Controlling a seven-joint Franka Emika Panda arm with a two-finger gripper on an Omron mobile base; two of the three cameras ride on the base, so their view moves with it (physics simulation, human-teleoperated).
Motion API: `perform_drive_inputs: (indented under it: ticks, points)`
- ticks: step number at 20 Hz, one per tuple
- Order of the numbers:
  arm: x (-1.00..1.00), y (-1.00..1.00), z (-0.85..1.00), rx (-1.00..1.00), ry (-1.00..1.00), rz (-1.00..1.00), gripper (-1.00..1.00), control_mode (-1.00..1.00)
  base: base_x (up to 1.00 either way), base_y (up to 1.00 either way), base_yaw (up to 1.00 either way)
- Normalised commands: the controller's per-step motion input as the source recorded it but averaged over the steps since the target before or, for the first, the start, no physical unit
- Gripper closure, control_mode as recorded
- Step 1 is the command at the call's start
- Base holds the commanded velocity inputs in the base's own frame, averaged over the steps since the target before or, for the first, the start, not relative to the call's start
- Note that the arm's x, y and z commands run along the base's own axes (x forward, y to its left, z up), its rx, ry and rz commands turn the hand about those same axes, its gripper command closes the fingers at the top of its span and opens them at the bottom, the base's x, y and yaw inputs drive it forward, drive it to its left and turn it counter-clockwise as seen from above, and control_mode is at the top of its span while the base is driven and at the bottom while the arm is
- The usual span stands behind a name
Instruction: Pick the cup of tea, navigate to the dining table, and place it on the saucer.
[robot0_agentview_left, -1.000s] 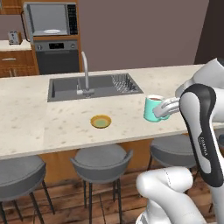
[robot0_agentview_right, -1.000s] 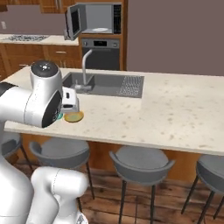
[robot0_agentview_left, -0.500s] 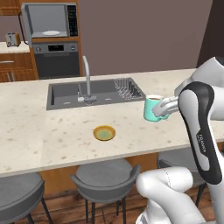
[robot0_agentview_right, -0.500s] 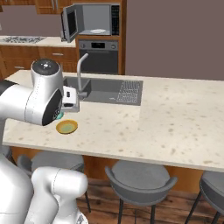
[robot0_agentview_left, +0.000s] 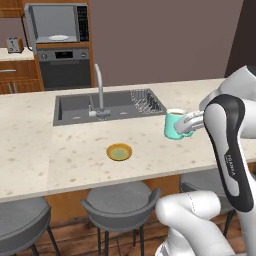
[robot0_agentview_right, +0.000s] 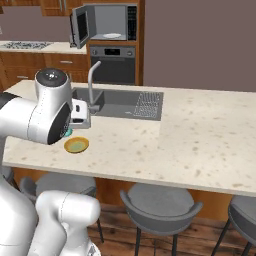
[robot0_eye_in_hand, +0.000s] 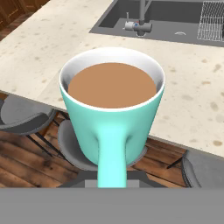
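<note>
So the left base view is sitting behind the arm on its left, looking forward and down across the dining table (robot0_agentview_left: 60, 160) toward the sink (robot0_agentview_left: 107, 105) and the oven wall behind. The right base view is doing the same from the other side, sharing that sink (robot0_agentview_right: 120, 102), the saucer (robot0_agentview_right: 76, 145) and the stools. The hand view is hugging the cup of tea (robot0_eye_in_hand: 112, 109) really close, peering down over its rim at the counter edge.

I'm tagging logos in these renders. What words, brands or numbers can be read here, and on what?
"FRANKA" or similar, small vertical light lettering on the black band of the robot's white arm: too small to read for sure.
Microwave control panel: dark, no legible marks.
Cup of tea, saucer, dining table: no text.
</note>
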Motion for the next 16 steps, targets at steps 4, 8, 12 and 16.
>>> perform_drive_inputs:
  ticks: [4, 8, 12, 16]
  points:
    - [0.0, 0.0, 0.0, 0.0, 0.0, 0.0, 1.0, 1.0, 0.0, 0.0, 0.0]
    - [0.58, 0.0, 0.0, 0.0, 0.09, 0.02, 1.0, -1.0, 0.03, 0.0, 0.0]
    - [1.0, 0.0, 0.0, 0.01, 0.2, 0.18, 1.0, -1.0, 0.0, 0.0, 0.0]
    - [1.0, 0.02, -0.02, 0.01, 0.17, 0.25, 1.0, -1.0, 0.0, 0.0, 0.0]
